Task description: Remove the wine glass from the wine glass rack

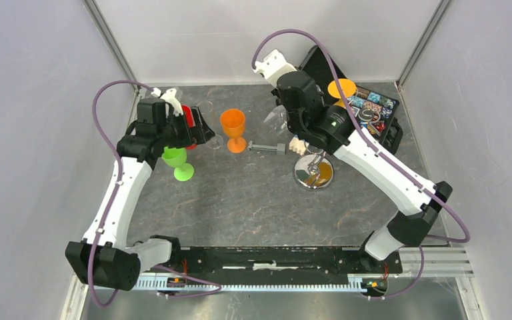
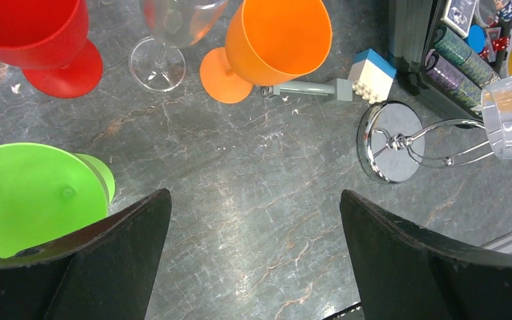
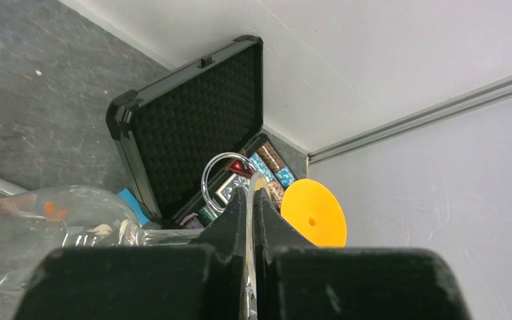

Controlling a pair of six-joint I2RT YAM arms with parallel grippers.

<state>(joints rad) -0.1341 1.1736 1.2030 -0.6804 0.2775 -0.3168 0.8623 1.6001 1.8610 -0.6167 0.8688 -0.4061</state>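
Left wrist view: left pincer (image 2: 255, 197) hangs released, green goblet (image 2: 33, 197) beneath one finger, orange goblet (image 2: 277, 40) ahead, wine glass rack (image 2: 390, 141) ahead-right. Right pincer (image 3: 253, 200) is clenched on the foot of the wine glass (image 3: 60, 215), bowl lying to its left; black case (image 3: 187, 127) beyond, its labels too small to read.

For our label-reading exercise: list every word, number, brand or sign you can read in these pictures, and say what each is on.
No text can be read in any view.
The cards and chips in the black case carry print, but it is too small and blurred to read.
The wine glass rack shows no lettering.
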